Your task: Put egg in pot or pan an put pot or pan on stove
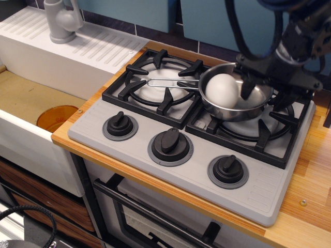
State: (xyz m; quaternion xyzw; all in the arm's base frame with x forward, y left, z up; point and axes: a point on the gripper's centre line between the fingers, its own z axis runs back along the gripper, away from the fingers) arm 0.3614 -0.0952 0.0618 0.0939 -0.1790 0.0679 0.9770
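observation.image, progress: the egg (222, 90) already lies inside the pan (235, 94), and the pan is over the right-hand burner of the stove (196, 155). Judging by this, both halves of the task look nearly done; what seems left is drawing clear.
observation.image, contact: whether the pan's base rests fully on the black grate or hangs just above it cannot be told from this angle.
observation.image, end effector: the end effector (258, 85) is at the pan's far right rim, one dark finger reaching down inside the bowl just beside the egg; it appears to be open around the rim, no longer gripping the pan.
observation.image, egg: large, smooth, matte white, sitting toward the left of the bowl, upright-ish, filling much of it.
observation.image, pan: small, shallow, round, shiny steel, with a thin wire loop handle pointing left across the left burner.
observation.image, stove: grey two-burner hob, black grates, white discs, three black knobs, on a wooden tabletop (310, 175).
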